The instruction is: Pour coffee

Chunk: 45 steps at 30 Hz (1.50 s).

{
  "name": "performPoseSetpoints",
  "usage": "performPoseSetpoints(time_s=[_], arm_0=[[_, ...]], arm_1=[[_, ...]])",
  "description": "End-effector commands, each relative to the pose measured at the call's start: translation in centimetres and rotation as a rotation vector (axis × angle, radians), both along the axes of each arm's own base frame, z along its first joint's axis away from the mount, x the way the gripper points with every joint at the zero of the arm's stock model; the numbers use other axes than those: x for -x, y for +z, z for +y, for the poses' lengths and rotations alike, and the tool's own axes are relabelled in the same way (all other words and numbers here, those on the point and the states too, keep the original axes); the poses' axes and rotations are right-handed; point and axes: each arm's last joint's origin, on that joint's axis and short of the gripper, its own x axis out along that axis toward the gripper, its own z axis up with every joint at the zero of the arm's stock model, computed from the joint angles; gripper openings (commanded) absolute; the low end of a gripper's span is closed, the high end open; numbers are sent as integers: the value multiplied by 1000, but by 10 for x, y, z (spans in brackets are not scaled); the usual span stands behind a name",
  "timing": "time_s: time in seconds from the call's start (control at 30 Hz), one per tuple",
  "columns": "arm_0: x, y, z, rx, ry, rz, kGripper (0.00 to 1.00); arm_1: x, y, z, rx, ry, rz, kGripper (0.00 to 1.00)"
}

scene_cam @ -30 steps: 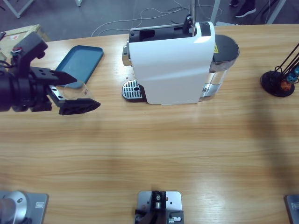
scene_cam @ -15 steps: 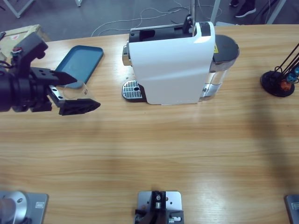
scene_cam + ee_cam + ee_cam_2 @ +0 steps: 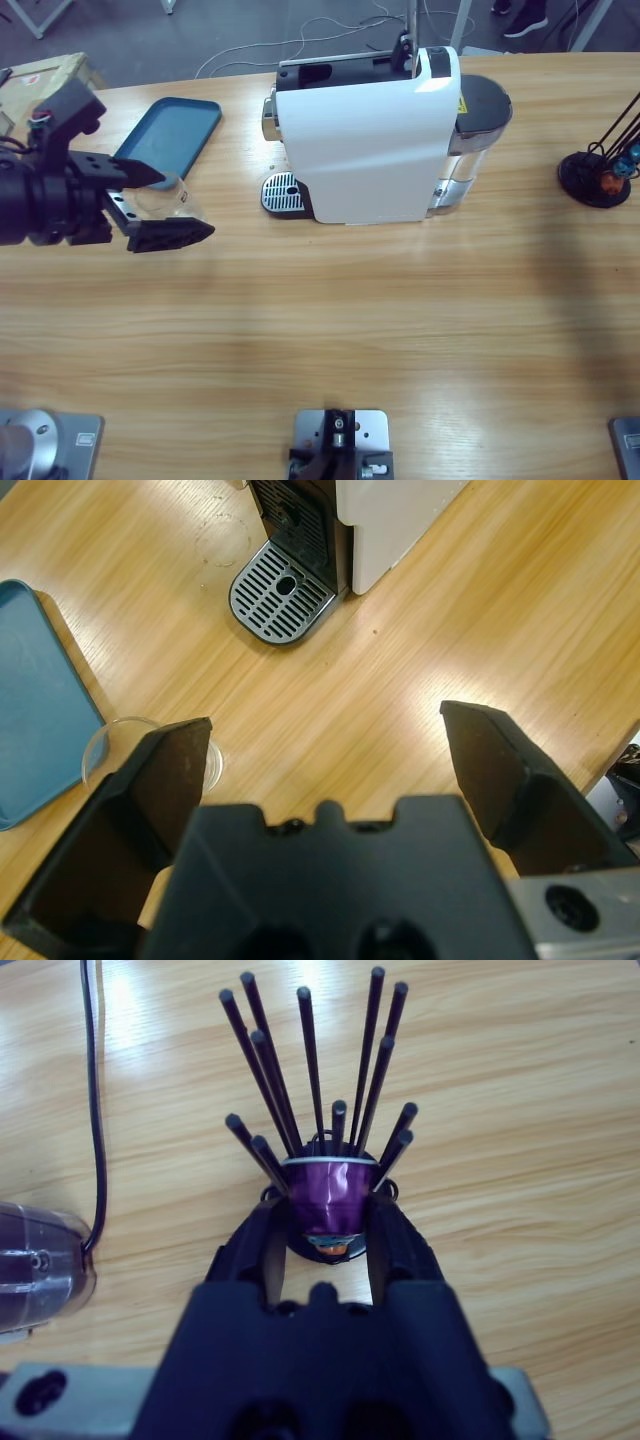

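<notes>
My left gripper hovers open over the table's left end, left of the white coffee machine. In the left wrist view the left gripper has its jaws wide apart. A clear glass tumbler stands at the left jaw, partly hidden behind it, beside the blue tray. The tumbler shows faintly in the high view. No coffee is in view. My right gripper shows only in the right wrist view, its jaws on either side of a purple capsule in the black capsule holder.
The machine's drip grille faces the left gripper, with bare wood between them. The blue tray lies at the back left. The capsule holder stands at the far right, and the machine's water tank is on its right side.
The left gripper has shifted slightly toward the table's near edge, still open. Nothing else moved.
</notes>
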Motion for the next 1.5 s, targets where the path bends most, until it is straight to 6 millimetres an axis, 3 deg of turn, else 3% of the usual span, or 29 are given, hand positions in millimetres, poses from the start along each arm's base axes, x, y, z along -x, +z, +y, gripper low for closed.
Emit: performPoseSetpoints(time_s=[0.03,0.2,0.87,0.93,1.07,1.13,1.3,1.5], arm_0=[[3,-6,1,-4,0,9,991],[4,-6,1,-1,-4,7,991],[5,-7,0,-5,-8,9,991],[5,-8,1,-5,-8,10,991],[6,-8,1,-6,-7,9,991],[6,-8,1,-6,-7,9,991],[7,-9,3,-9,-7,12,991],[7,-10,4,-8,-8,11,991]], arm_1=[[19,-3,-5,4,-1,23,302],[23,-4,-6,15,-12,17,315],[7,-6,-7,1,-10,4,295],[6,-6,-7,-1,0,0,178],[6,-7,-6,-8,18,5,154],[7,-8,-5,-10,30,8,58],[9,-7,-5,-11,39,6,0],[14,3,-6,-7,33,-32,0]])
